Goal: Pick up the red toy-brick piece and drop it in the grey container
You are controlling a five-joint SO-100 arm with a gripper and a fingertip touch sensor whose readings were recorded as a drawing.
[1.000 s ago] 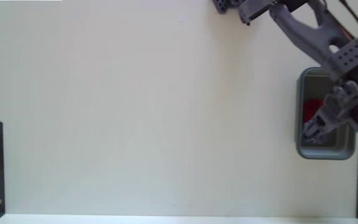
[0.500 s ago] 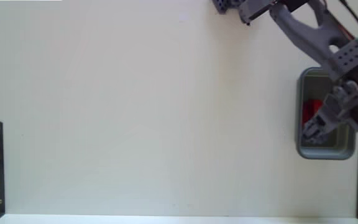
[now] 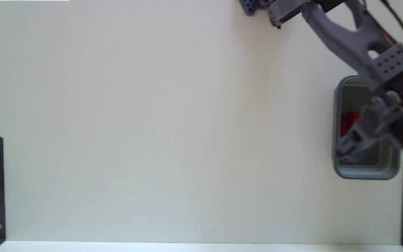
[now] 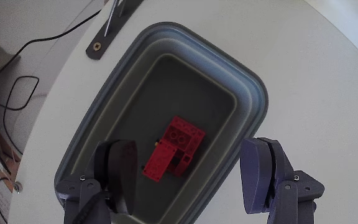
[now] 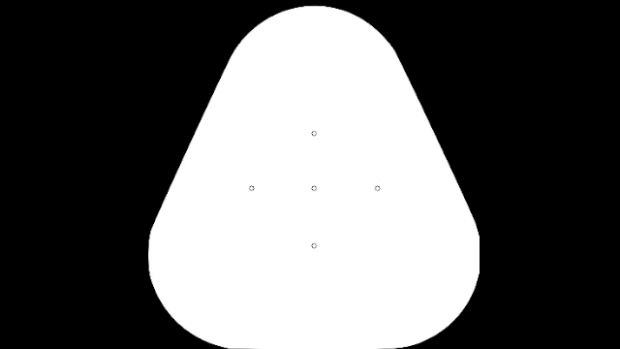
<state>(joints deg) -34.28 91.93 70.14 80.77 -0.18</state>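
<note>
White table [image 3: 152, 126] carries the grey container [image 4: 253, 93]; tool [image 4: 191, 168] hangs spread over the red toy-brick piece [image 4: 176, 146] inside.

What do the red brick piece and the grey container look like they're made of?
The red toy-brick piece looks like hard moulded plastic: saturated colour, crisp stepped edges, faint studs. The grey container looks matte, perhaps silicone or soft plastic, judging by its thick rounded rim and dull sheen; I can't tell which.
</note>
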